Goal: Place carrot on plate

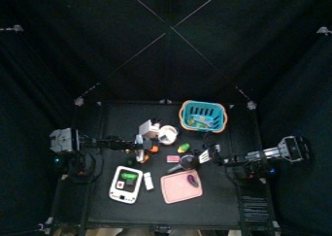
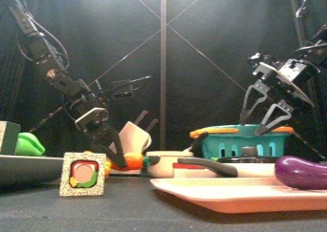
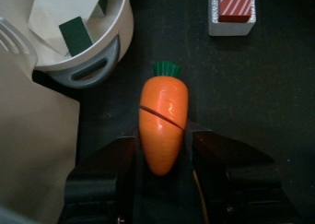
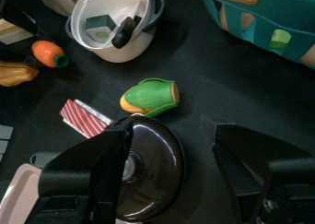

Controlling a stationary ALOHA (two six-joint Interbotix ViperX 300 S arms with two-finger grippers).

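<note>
Top straight down, far; front level, near; both share basket [image 1: 203, 113].

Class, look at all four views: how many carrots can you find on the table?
1. The carrot is held just above the black table between the left gripper jaws, beside the white cup. Others may be hidden.

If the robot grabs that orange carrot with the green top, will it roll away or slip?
The orange toy carrot with the green top looks round and tapered, so a nudge would probably roll it in a curve. Its surface looks smooth and shiny like plastic, so it may slip. It is held between the left tool's jaws, which should stop it rolling.
</note>
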